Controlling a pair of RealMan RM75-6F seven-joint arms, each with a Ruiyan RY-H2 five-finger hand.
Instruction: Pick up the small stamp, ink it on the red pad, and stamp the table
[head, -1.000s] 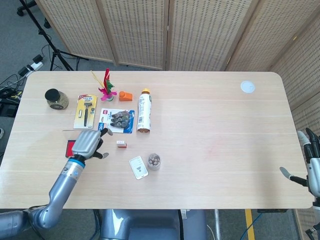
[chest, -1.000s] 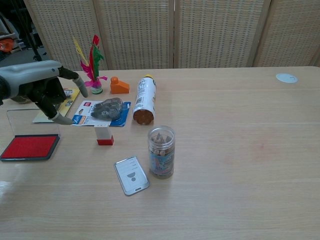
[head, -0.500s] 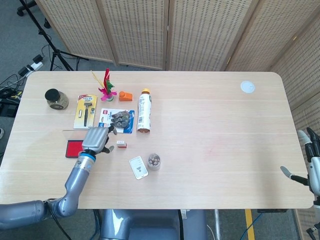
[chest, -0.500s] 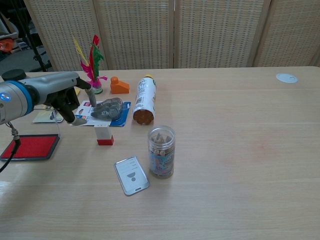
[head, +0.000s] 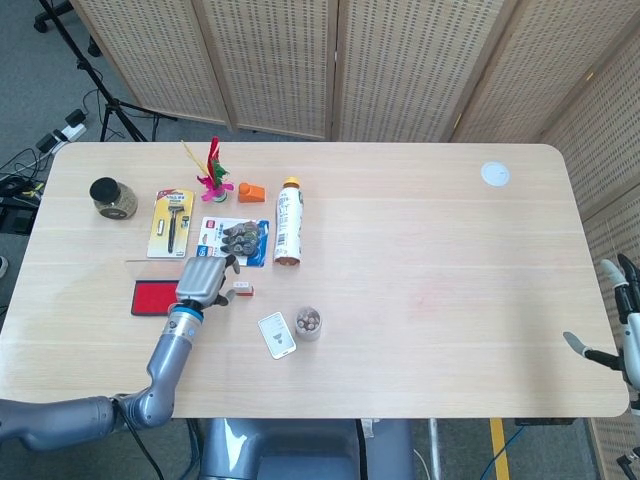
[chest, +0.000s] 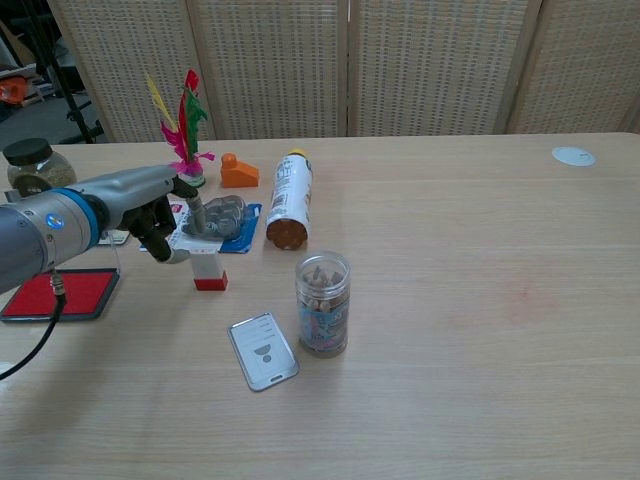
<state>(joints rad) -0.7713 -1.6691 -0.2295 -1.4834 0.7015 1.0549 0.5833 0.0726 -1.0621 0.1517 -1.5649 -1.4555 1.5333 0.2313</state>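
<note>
The small stamp (chest: 209, 270), white with a red base, stands upright on the table; it also shows in the head view (head: 243, 289). The red ink pad (chest: 55, 295) lies to its left, open, with its clear lid up (head: 152, 297). My left hand (chest: 165, 226) hovers just left of the stamp with fingers apart, thumb low beside the stamp's top, holding nothing (head: 203, 280). Whether a fingertip touches the stamp is unclear. My right hand (head: 622, 325) hangs off the table's right edge, fingers spread and empty.
Behind the stamp lie a blister pack (chest: 215, 222) and a bottle on its side (chest: 287, 200). A clear jar (chest: 323, 303) and a small grey card (chest: 263, 350) sit in front. A feather shuttlecock (chest: 185, 130), an orange block (chest: 238, 172) and a dark jar (chest: 28, 165) stand further back.
My left hand has moved right, from over the red pad to just beside the stamp. The stamp and the right hand have stayed put.
</note>
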